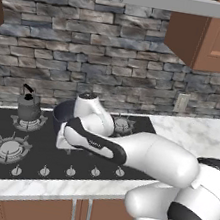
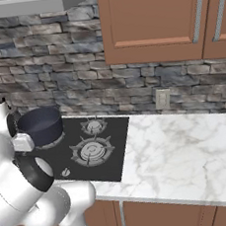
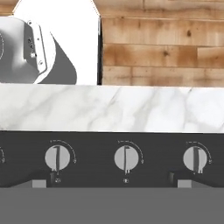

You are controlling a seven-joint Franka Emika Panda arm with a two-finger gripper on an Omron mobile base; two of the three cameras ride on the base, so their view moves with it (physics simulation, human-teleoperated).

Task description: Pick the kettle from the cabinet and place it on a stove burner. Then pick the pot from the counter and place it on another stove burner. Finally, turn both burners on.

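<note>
The claw (image 3: 112, 183) hangs with fingers wide apart and nothing between them, over the front row of cooktop knobs (image 3: 126, 158), the fingertips (image 3: 39, 181) flanking the middle knob. The pot (image 2: 40, 125) sits on the center burner. The kettle (image 1: 28, 106) stands on the back-left burner (image 1: 29, 121). Marble counter (image 2: 189, 151) extends right of the cooktop (image 2: 120, 149).

The left base view looks forward and down from behind the arm at the cooktop (image 1: 69, 151) and stone wall (image 1: 88, 73). The right base view faces the same cooktop (image 2: 109, 150) from the other side, taking in more counter (image 2: 189, 151). The hand view looks closely down at the knobs (image 3: 127, 158) and counter edge (image 3: 131, 109).
</note>
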